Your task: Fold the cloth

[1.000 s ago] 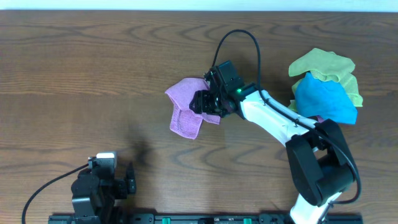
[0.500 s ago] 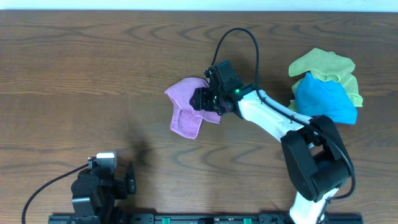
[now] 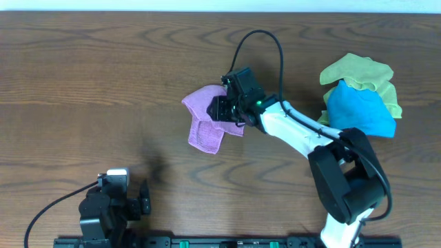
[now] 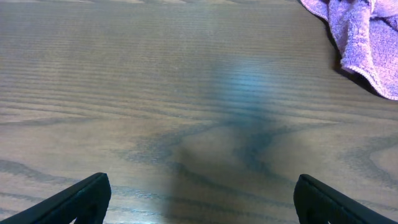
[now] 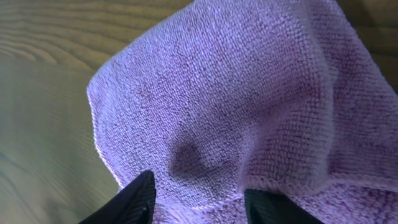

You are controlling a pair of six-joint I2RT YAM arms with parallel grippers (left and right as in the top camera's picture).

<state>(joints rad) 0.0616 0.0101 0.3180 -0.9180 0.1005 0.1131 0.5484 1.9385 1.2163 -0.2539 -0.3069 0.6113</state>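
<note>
The lilac cloth [image 3: 207,118] is lying crumpled near the middle of the desk [image 3: 103,76]. Its right part is being covered by the right end effector [image 3: 222,110], whose fingers [image 5: 127,198] are spread apart over the fabric. The left end effector [image 4: 199,199] is being held wide open above bare wood, well apart from the cloth.

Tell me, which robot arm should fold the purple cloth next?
Probably the right: the right gripper is over the cloth, open. The left gripper sits by the near table edge.
</note>
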